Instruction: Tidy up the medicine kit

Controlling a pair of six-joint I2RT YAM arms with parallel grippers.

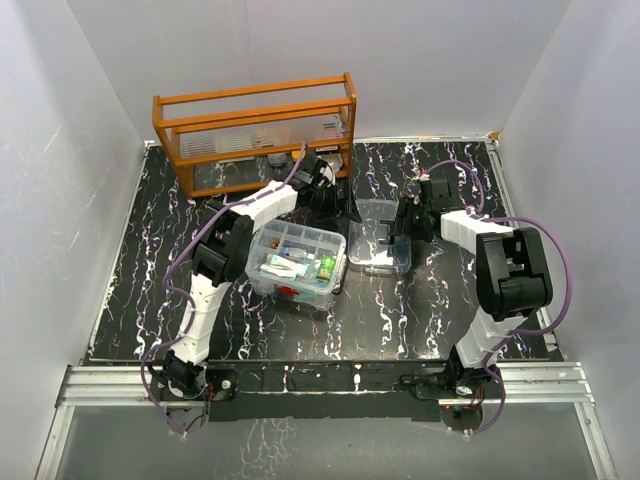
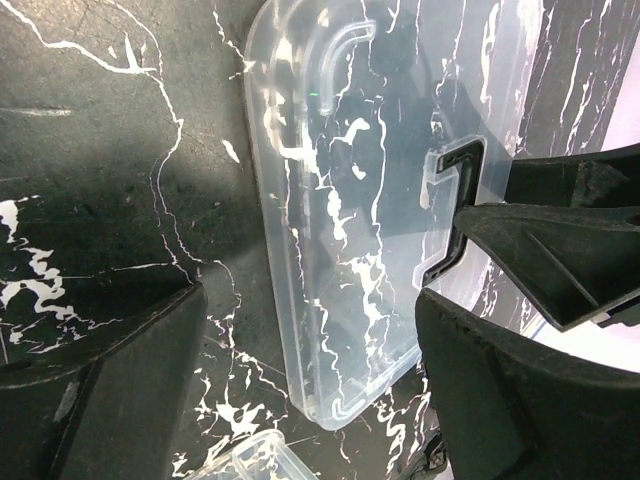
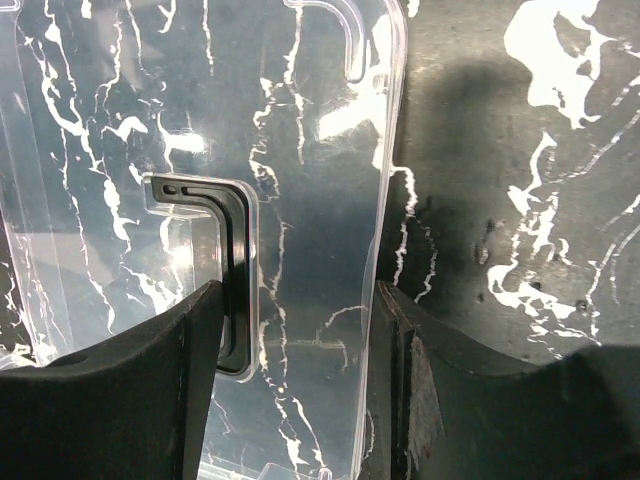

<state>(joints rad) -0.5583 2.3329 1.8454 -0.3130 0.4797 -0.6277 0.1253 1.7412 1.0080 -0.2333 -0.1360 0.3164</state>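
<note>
The medicine kit box (image 1: 295, 262) stands open at the table's middle, red latch in front, its divided tray holding several packets. Its clear lid (image 1: 372, 240) lies flat to the right of it. My right gripper (image 1: 400, 232) points down on the lid (image 3: 310, 200): one finger presses the dark handle (image 3: 232, 260), the other the lid's right rim, pinching that strip. My left gripper (image 1: 335, 195) hovers wide open and empty over the lid's far left part (image 2: 340, 200). The handle (image 2: 455, 215) and a box corner (image 2: 255, 460) show there.
An orange wooden rack (image 1: 255, 130) with clear shelves stands at the back left, close behind my left arm. White walls enclose the black marbled table (image 1: 150, 260) on three sides. My right arm's gripper shows at the right of the left wrist view (image 2: 570, 240).
</note>
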